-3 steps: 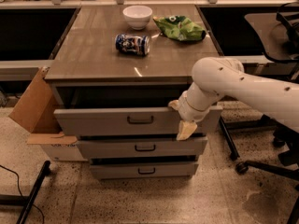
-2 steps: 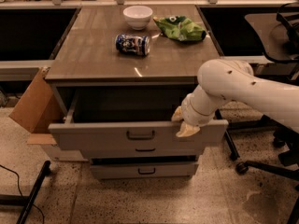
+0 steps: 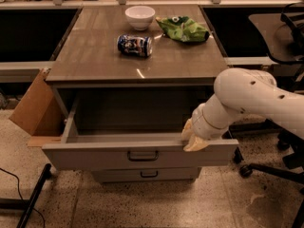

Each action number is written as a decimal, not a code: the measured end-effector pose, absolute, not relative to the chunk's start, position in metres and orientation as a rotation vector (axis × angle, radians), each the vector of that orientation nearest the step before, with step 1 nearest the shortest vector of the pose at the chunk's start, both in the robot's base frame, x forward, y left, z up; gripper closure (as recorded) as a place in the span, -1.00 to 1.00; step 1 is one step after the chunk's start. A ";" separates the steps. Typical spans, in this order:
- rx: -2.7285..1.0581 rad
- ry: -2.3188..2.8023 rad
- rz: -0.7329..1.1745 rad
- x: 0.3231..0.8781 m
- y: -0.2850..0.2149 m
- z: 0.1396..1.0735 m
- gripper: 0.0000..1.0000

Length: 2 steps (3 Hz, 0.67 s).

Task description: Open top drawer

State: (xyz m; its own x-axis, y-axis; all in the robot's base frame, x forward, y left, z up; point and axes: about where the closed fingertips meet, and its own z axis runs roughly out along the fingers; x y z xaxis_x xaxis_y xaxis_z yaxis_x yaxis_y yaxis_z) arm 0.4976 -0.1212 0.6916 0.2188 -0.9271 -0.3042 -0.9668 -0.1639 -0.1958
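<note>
Top drawer was found pulled well out from under the cabinet top. Its grey front was held clear of that surface's front edge and its deep box was laid open to view; nothing could be made out inside it. The small dark handle at the middle of the front was not touched by anything. The task was judged to be largely done: the opening was made, and at most a short further pull and a release were thought to be left. Whether the drawer was at its stop could not be told.

The gripper was placed at the top edge of the drawer front, toward its right corner, and appeared to be hooked over or pressed against that edge. How far it was opened could not be told, and no firm hold could be confirmed. It was carried by the white arm, which reached in from the right.

Below, a lower drawer was seen shut. On the cabinet top, a white bowl was set near the back edge and a green bag toward the back right corner. A can was laid on its side near the middle. A cardboard box was stood just beside the drawer's left side.
</note>
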 end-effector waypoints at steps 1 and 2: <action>-2.134 1.759 0.230 0.477 -0.112 0.687 1.00; -2.134 1.759 0.231 0.477 -0.112 0.687 1.00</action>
